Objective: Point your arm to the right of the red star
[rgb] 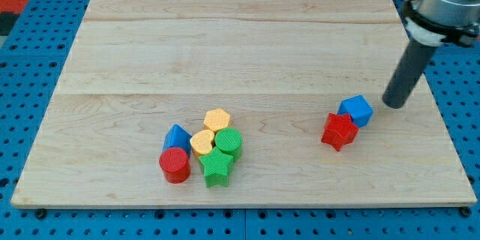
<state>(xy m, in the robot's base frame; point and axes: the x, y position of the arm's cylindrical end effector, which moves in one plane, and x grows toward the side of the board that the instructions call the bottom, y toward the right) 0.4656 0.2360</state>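
Nearest the camera, toward the view's bottom, sits a cluster of 6 blocks on the wooden surface (247, 52): a green star (217, 167), a red cylinder (175, 165), a blue triangular block (177, 136), a yellow heart (202, 142), a green cylinder (229, 142) and an orange hexagon (217, 119). All 6 are packed close, several touching their neighbours.

Well apart from that group, at the view's right, lies the red star (339, 130). A blue cube (355, 109) sits against its upper right side, apparently touching it.

The arm ends in a dark rod with no fingers; it holds nothing and there is nothing to open or close. My tip (395, 104) stands above and to the right of the blue cube, near it but apart, and further from the red star.

Judgement: the tip is on the correct side of the star but higher in the view than the star's level, so a short move toward the view's bottom appears to be needed.

Risks:
1. A direct line toward the star would strike the blue cube, which would in turn shove the star.
2. Stopping too close would nudge the star itself.
3. Overshooting rightward would bring the tip toward the surface edge.
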